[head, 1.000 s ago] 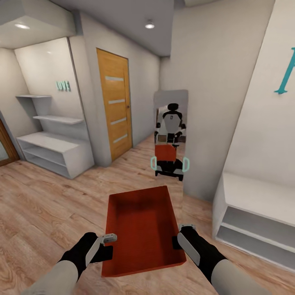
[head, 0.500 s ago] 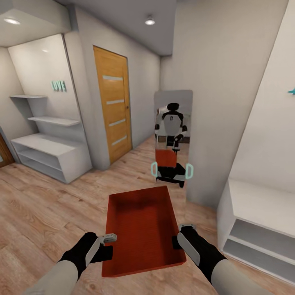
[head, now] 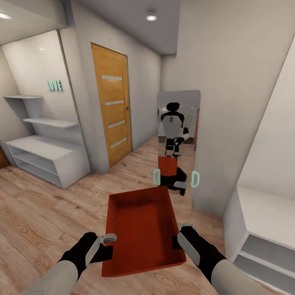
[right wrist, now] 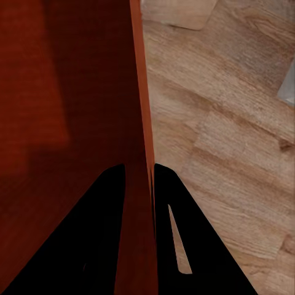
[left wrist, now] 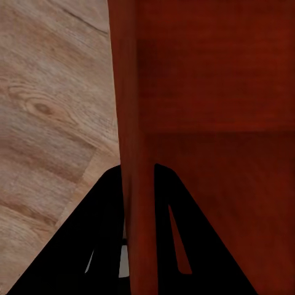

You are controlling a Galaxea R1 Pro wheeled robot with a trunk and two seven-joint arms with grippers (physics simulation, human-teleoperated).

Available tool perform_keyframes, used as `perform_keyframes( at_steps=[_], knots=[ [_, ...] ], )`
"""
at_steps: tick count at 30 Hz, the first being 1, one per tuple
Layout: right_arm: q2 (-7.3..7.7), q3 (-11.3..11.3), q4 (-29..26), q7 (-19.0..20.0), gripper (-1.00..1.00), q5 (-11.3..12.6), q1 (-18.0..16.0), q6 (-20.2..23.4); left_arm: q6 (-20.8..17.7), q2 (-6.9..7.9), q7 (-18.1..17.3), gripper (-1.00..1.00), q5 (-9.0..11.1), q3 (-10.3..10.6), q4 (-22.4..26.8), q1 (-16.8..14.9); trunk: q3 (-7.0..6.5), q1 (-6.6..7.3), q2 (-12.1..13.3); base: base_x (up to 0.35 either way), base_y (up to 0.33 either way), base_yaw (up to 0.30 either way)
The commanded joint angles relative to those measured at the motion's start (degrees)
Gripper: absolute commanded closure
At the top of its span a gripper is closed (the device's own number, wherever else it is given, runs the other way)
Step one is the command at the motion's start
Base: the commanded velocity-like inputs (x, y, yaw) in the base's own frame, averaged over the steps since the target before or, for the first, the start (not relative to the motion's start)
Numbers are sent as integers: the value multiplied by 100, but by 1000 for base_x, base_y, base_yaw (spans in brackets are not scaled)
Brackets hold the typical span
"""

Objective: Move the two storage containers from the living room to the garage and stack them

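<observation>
Between our left pincer (head: 110, 237) and right pincer (head: 180, 235), each clamped on a wall, the orange-red rectangular plastic container (head: 141, 229) rides unchanged; the tall wall mirror (head: 178, 143) ahead came closer, so transport continues.

Both arms reach forward, low and level. The left gripper (head: 107, 241) and right gripper (head: 180, 236) each clamp a side wall of the bin (head: 141, 223) between their fingers.

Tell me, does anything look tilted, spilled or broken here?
Nothing stands out. The bin is empty and held level, the left gripper and right gripper each clamped on a side wall, above wood floor.
</observation>
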State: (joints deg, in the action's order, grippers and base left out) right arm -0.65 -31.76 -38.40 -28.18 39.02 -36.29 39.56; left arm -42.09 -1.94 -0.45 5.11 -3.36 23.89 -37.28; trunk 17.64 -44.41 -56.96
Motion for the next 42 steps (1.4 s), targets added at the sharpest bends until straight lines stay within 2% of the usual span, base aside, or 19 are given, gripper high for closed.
perform_keyframes(
  at_steps=[1, 42],
  knots=[
    [-4, -41, -1, -49, 100, 76, -1, 24, -28, -25, 18, 100, 60, -58, 11, -7, 7, -4, -5, 303, 224, 0],
    [-6, -41, -1, -47, 100, 79, 0, 24, -28, -25, 11, 100, 60, -60, 11, -7, 7, -4, -5, 237, 284, 0]
  ],
)
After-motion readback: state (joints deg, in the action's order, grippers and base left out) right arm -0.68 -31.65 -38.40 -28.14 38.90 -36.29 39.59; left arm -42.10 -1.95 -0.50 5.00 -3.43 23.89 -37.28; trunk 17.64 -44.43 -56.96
